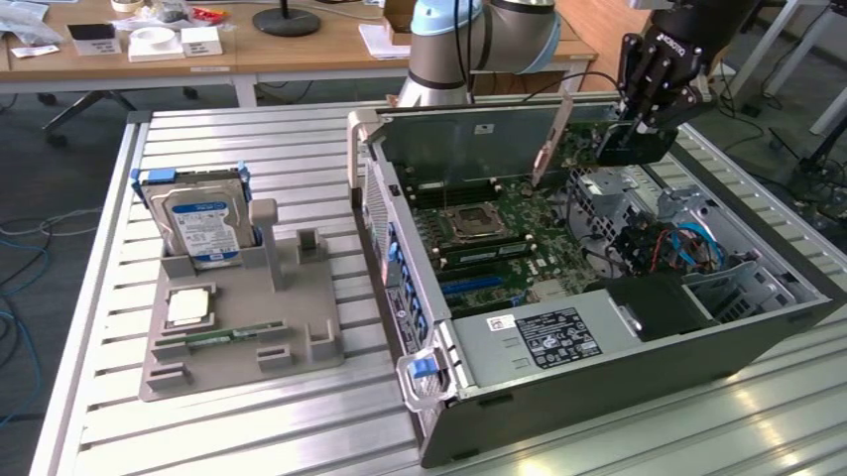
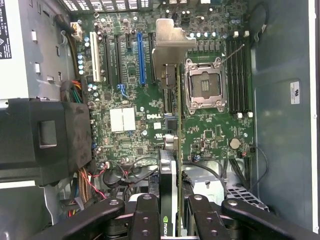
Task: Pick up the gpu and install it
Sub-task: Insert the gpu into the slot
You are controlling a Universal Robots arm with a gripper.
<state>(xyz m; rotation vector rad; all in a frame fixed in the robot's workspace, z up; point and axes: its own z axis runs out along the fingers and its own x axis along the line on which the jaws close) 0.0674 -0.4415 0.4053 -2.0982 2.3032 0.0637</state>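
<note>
Item: gpu (image 2: 178,150), carried on edge above the motherboard (image 2: 125,90) of the open computer case (image 1: 636,377). Its silver bracket end lies over the area beside the CPU socket (image 2: 204,85). Gripper (image 2: 175,212) above the motherboard, fingers (image 2: 145,215) pinching the gpu's near end.

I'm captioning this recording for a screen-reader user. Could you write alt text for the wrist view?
The end effector grips the gpu edge-on, with fingers on either side of the card, over the green motherboard inside an open computer case. The board carries a blue expansion slot and an empty CPU socket.
</note>
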